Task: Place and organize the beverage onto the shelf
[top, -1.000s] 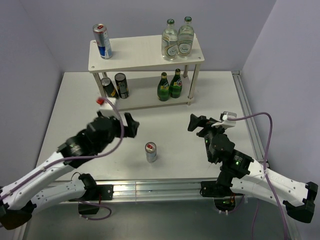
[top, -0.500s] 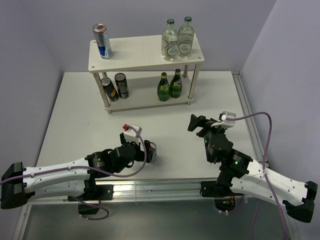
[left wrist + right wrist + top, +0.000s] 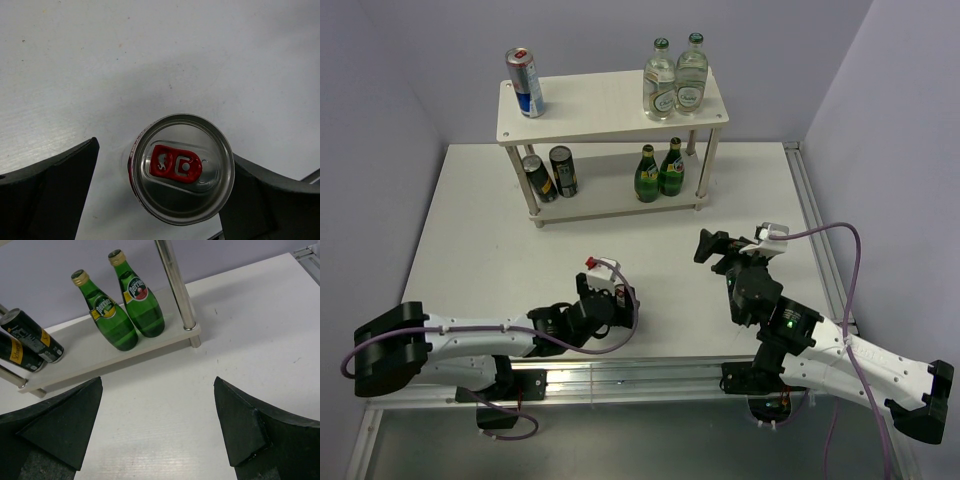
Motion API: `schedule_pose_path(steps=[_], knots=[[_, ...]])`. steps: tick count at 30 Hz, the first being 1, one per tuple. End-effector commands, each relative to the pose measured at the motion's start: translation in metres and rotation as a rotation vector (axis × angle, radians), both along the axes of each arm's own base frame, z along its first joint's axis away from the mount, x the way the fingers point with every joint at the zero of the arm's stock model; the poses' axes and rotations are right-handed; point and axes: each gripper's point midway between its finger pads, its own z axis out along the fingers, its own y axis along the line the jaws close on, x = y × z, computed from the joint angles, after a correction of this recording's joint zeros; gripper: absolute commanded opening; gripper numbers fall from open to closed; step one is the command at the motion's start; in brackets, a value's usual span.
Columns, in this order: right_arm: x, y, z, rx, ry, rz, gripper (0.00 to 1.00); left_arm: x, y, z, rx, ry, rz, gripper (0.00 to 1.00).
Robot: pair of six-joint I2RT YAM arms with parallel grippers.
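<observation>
The left wrist view looked straight down on the lid of a slim silver can (image 3: 182,167) with a red tab, standing upright on the white table (image 3: 150,50) low in the frame. The left gripper (image 3: 165,152) was open around it. The finger at the right edge lay against or just beside the can's rim, and the finger at the left edge stood apart from it. From the top view that can was almost wholly hidden under the left gripper (image 3: 618,300), low and centre in the frame.

Only the top view showed the whole shelf (image 3: 610,110). On its upper board stood a silver-blue can (image 3: 524,82) at the left end and two clear bottles (image 3: 659,80) (image 3: 691,73) with green caps at the right end. On the lower board were two dark cans (image 3: 536,177) (image 3: 562,170) to the left and two green bottles (image 3: 647,175) (image 3: 671,168) to the right.

The right wrist view caught just the lower board. The green bottles (image 3: 112,320) (image 3: 140,297) stood upright beside a leg, and the dark cans (image 3: 32,337) were partly cut off at the left edge. The right gripper (image 3: 159,382) was spread wide and held nothing, poised above bare table right of centre in the top view (image 3: 720,248).
</observation>
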Motion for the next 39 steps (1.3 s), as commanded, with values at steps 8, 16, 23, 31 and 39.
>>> schedule_pose_path(steps=[8,16,23,31,39], knots=[[0.001,-0.005,0.005,0.028,-0.010,-0.033,0.99,0.030,0.004,0.017,-0.077,-0.119,0.191,0.85],[0.002,-0.003,0.004,0.025,-0.008,-0.035,0.99,0.044,-0.005,0.025,-0.033,-0.170,0.216,0.26],[0.002,-0.006,0.006,0.034,-0.015,-0.036,0.99,0.074,-0.018,0.144,-0.046,-0.263,0.238,0.12],[0.001,-0.007,0.008,0.043,-0.024,-0.028,0.99,0.174,0.047,0.333,-0.007,-0.438,0.388,0.12],[-0.001,-0.012,0.013,0.059,-0.037,-0.032,0.99,0.247,0.080,0.442,-0.003,-0.557,0.457,0.14]])
